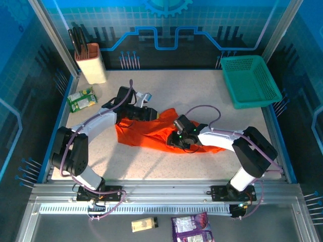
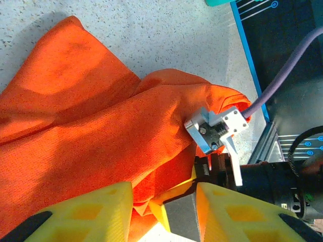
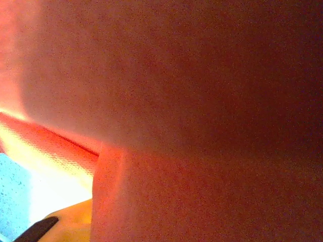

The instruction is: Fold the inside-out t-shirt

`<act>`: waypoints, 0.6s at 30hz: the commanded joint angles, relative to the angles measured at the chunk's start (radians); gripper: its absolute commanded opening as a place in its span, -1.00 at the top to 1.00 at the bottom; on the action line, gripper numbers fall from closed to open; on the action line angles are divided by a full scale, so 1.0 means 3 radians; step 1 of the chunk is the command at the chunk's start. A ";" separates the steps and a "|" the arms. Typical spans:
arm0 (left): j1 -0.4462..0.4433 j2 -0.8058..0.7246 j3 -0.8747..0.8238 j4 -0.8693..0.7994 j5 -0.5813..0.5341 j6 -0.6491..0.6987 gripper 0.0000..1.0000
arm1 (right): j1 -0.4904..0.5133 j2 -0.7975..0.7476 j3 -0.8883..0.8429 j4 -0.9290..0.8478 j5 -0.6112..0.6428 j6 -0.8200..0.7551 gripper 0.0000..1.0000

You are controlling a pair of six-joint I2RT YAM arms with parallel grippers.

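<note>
Inside-out t-shirt (image 1: 151, 132) bunched mid-worktop (image 1: 202, 91), left gripper (image 1: 145, 113) above its upper middle with half-spread jaws, empty, right gripper (image 1: 180, 140) buried in fabric, state unclear; best pull ends apart, flatten first, then fold.

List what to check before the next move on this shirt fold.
1. Left gripper has a grip on the shirt: not ok. Fabric lies below its jaws, and they stand apart.
2. Right gripper has a grip: cannot tell. Fabric blocks its wrist view.
3. Shirt spread flat: not ok. It lies bunched and crumpled.
4. Shirt fully on the table: ok. No part hangs over an edge.
5. Basket apart from the shirt: ok.
6. Grippers apart from each other: ok, seen from above.
</note>
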 commanded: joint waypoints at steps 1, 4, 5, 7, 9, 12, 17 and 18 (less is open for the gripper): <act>0.0042 -0.0171 -0.0067 -0.0049 -0.0100 0.0046 0.23 | 0.0051 0.0106 0.0104 0.0116 0.0003 0.0064 0.35; 0.0080 -0.0237 -0.0087 -0.0178 -0.0283 0.0070 0.25 | 0.0027 0.0113 0.0148 0.0160 0.0012 0.0054 0.59; 0.0102 -0.0265 -0.0101 -0.0221 -0.0371 0.0060 0.26 | 0.0013 0.0094 0.0136 0.0174 0.0013 0.0047 0.69; 0.0165 -0.0328 -0.0132 -0.0298 -0.0558 0.0022 0.27 | -0.0022 0.0013 0.0100 0.0183 0.0030 0.0016 0.89; 0.0242 -0.0406 -0.0195 -0.0346 -0.0765 -0.0006 0.26 | -0.0064 -0.0122 0.0017 0.0153 0.0070 -0.0020 1.00; 0.0327 -0.0524 -0.0288 -0.0454 -0.1100 0.0035 0.23 | -0.0167 -0.0322 -0.0081 0.0055 0.0061 -0.0063 1.00; 0.0436 -0.0506 -0.0315 -0.0856 -0.1968 0.0094 0.17 | -0.0363 -0.0696 -0.0269 -0.0120 0.0032 -0.0106 1.00; 0.0465 -0.0458 -0.0296 -0.0956 -0.2115 0.0129 0.19 | -0.0402 -0.0782 -0.0304 -0.0167 0.0047 -0.0121 1.00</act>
